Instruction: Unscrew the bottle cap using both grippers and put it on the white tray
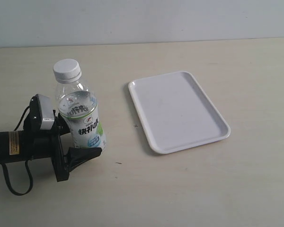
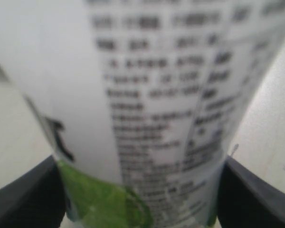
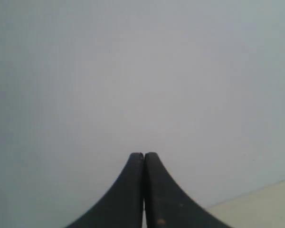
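Observation:
The bottle (image 1: 83, 120) stands upright on the beige table at the left, with the white ribbed bottle cap (image 1: 67, 69) screwed on its neck. My left gripper (image 1: 83, 142) comes in from the left, low, and is shut on the bottle's lower body. In the left wrist view the blurred label of the bottle (image 2: 147, 95) fills the frame, and the black fingers (image 2: 33, 199) press against both of its sides. The white tray (image 1: 180, 111) lies flat to the right of the bottle, with nothing on it. My right gripper (image 3: 143, 155) is shut on nothing, faces a pale wall, and is outside the exterior view.
The left arm's black body with its yellow sticker (image 1: 13, 143) and a looping cable (image 1: 12, 182) lies along the table's left edge. Bare beige tabletop (image 1: 189, 189) stretches in front of the tray and between tray and bottle. A pale wall (image 1: 180, 19) backs the table.

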Tool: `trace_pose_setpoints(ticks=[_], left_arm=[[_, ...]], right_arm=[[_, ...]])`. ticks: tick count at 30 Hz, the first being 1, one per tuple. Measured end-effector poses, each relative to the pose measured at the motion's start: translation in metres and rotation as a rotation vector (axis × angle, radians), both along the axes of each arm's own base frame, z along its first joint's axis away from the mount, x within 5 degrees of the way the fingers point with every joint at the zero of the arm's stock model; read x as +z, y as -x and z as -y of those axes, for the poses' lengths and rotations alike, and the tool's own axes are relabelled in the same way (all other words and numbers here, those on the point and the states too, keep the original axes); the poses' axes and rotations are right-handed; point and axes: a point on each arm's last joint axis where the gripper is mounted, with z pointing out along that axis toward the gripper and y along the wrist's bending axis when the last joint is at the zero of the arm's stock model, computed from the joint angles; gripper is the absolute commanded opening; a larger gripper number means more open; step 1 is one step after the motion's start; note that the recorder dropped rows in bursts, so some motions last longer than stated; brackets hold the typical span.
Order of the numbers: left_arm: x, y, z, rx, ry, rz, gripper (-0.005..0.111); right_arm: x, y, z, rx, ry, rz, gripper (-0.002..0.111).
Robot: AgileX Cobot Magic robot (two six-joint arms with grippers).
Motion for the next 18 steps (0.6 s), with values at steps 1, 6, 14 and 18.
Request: trace_pose_setpoints(ticks=[1, 6, 14, 18], left_arm=[[0.000, 0.000, 0.000, -0.002, 0.000, 0.000, 0.000], [0.000, 0.000, 0.000, -0.002, 0.000, 0.000, 0.000], [0.000, 0.000, 0.000, -0.003, 0.000, 0.000, 0.000], [0.000, 0.000, 0.000, -0.003, 0.000, 0.000, 0.000]], right_arm=[[0.002, 0.001, 0.001, -0.003, -0.029, 0.025, 0.000], [0.013, 0.005, 0.005, -0.029, -0.083, 0.154, 0.000], [0.045, -0.020, 0.001, -0.045, 0.065, 0.003, 0.000], [0.077, -0.062, -0.004, -0.013, 0.166, -0.210, 0.000]])
